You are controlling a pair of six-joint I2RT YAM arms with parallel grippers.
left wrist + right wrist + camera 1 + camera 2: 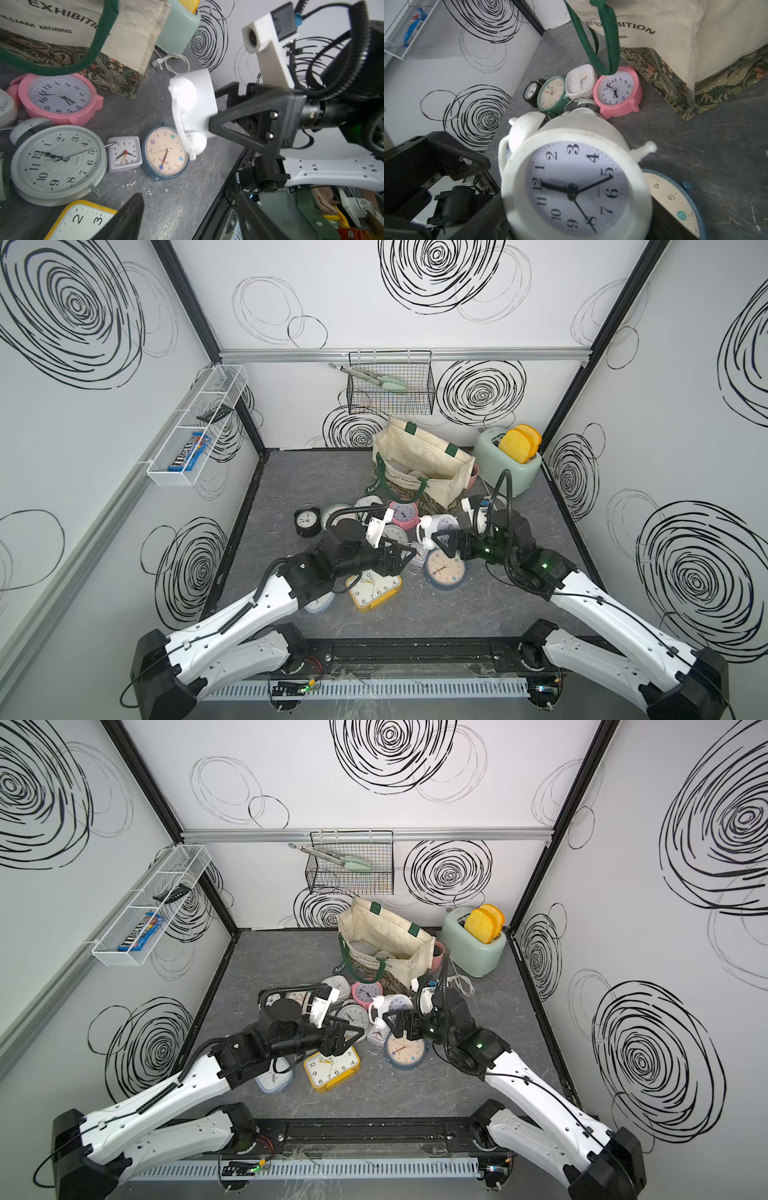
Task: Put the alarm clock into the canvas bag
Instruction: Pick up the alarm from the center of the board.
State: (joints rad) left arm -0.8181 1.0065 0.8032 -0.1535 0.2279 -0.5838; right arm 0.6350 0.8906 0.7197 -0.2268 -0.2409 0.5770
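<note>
Currently held: the white alarm clock (571,178), twin bells on top, is clamped across its body by the right gripper (213,109). In the left wrist view it hangs clear of the worktop (311,472), above a blue clock (442,570).
Left gripper (405,558): its fingers are apart with nothing between them, and it hovers over the pile of clocks just beside the held one.
Bag: the canvas bag (415,452) stands at the back of the worktop with its mouth up and gaping. Pale round shapes lie inside, too dim to name.
Direction: from the right gripper the bag lies straight ahead, away from the robot. Its rim looks higher than the clock sits now.
Bag's long axis: it runs side to side across the worktop, the right end slanted a little toward the robot, so a long wall faces the clock.
Clock's set: the dial faces the right wrist and the bells point toward the left arm.
In the way: the green handle (395,489) droops over the near wall, down by a pink clock (403,512).
Nearer arm: the right one, which already has the clock and sits closer to the bag's mouth.
Next move, as I judge it: pass the clock to the left gripper, then let go with the right. Too low a path to the bag would likely catch the wall or the handle.
</note>
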